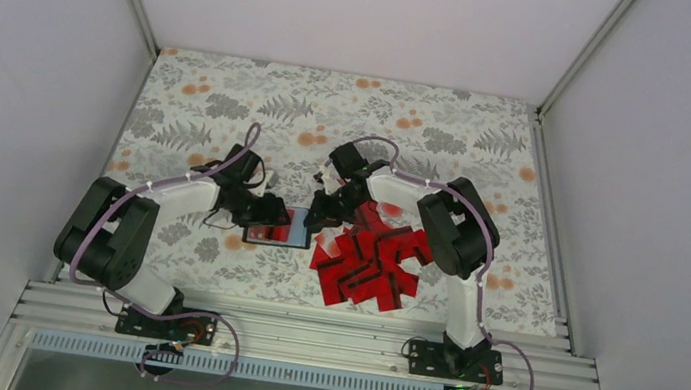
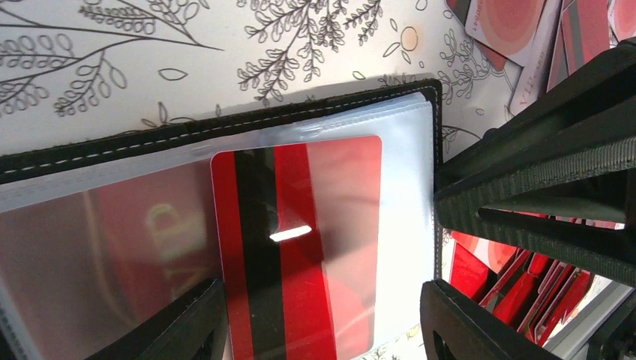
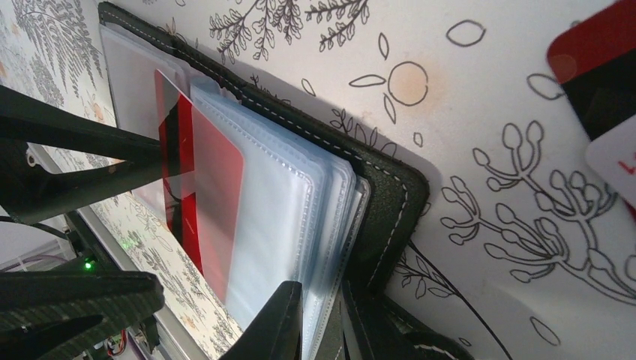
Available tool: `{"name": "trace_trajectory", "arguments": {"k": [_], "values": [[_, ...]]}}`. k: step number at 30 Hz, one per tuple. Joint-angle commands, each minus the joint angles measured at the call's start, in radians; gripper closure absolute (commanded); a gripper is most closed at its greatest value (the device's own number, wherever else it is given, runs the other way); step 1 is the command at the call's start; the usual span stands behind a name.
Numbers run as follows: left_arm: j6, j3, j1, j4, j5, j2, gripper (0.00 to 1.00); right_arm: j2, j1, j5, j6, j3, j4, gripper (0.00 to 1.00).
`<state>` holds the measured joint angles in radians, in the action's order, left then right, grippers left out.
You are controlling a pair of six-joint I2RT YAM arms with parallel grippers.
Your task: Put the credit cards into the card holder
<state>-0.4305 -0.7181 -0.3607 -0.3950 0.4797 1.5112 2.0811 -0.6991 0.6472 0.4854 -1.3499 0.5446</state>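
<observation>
The black card holder [image 1: 284, 232] lies open on the floral cloth, its clear sleeves facing up [image 2: 225, 124]. One red credit card [image 2: 296, 247] with a black stripe sits partly inside the top sleeve. My left gripper [image 2: 326, 334] is open, a finger on either side of that card without touching it. My right gripper [image 3: 330, 330] is shut on the holder's right edge [image 3: 390, 195], pinching several sleeves against the cover. A heap of red credit cards [image 1: 368, 264] lies just right of the holder.
Both arms meet over the holder at the middle of the cloth [image 1: 232, 109]. The right gripper's black frame [image 2: 540, 172] stands close beside the left fingers. Loose cards [image 2: 517, 285] crowd the holder's right side. Aluminium rails [image 1: 303, 336] line the near edge.
</observation>
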Motion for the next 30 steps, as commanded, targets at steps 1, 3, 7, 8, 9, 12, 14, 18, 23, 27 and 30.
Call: {"name": "trace_trajectory", "arguments": {"k": [1,3,7,8,9,12,14,18,23,27,30], "values": [[-0.016,-0.016,-0.021,-0.017,-0.016,0.025,0.36,0.024,-0.013,-0.014,0.002,0.035,0.006,0.86],[-0.023,-0.018,-0.029,-0.011,-0.011,0.029,0.36,0.025,-0.013,-0.013,0.002,0.036,0.006,0.86],[-0.033,-0.023,-0.041,-0.007,-0.008,0.032,0.36,0.022,-0.013,-0.011,0.001,0.038,0.006,0.86],[-0.033,-0.023,-0.042,-0.007,-0.01,0.033,0.36,0.023,-0.013,-0.012,0.001,0.039,0.006,0.86],[-0.035,-0.023,-0.043,-0.008,-0.01,0.032,0.36,0.023,-0.013,-0.012,0.001,0.039,0.005,0.86],[-0.038,-0.02,-0.045,-0.011,-0.018,0.032,0.36,0.021,-0.013,-0.012,-0.001,0.042,0.006,0.86],[-0.04,-0.018,-0.044,-0.015,-0.03,0.028,0.36,0.021,-0.012,-0.012,-0.001,0.045,0.005,0.86],[-0.04,-0.023,-0.044,-0.036,-0.078,0.012,0.36,0.017,-0.013,-0.012,-0.001,0.05,0.002,0.86],[-0.033,-0.029,-0.044,-0.051,-0.12,0.015,0.36,0.013,-0.013,-0.011,-0.001,0.059,0.0,0.86],[-0.031,-0.037,-0.054,-0.058,-0.127,0.021,0.36,0.012,-0.013,-0.01,-0.002,0.061,-0.001,0.86],[-0.033,-0.052,-0.067,-0.07,-0.135,0.022,0.36,0.014,-0.013,-0.009,-0.002,0.06,-0.003,0.86]]}}
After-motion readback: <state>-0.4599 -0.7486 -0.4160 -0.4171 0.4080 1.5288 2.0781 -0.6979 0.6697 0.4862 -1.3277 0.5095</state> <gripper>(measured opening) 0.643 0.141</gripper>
